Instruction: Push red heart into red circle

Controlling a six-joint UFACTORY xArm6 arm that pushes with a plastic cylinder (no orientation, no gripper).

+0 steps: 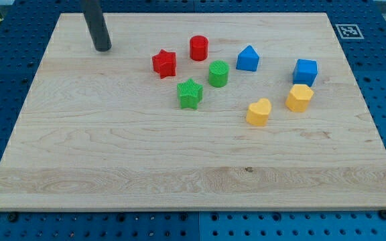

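The red circle stands near the view's top centre. Just to its lower left sits a red star-shaped block; I see no red heart-shaped block on the board. My tip rests on the board at the view's upper left, well to the left of the red star and the red circle, touching no block.
A green circle and a green star sit below the red blocks. A blue triangular block and a blue cube lie to the right, with a yellow hexagon and a yellow heart below them. The wooden board has blue pegboard around it.
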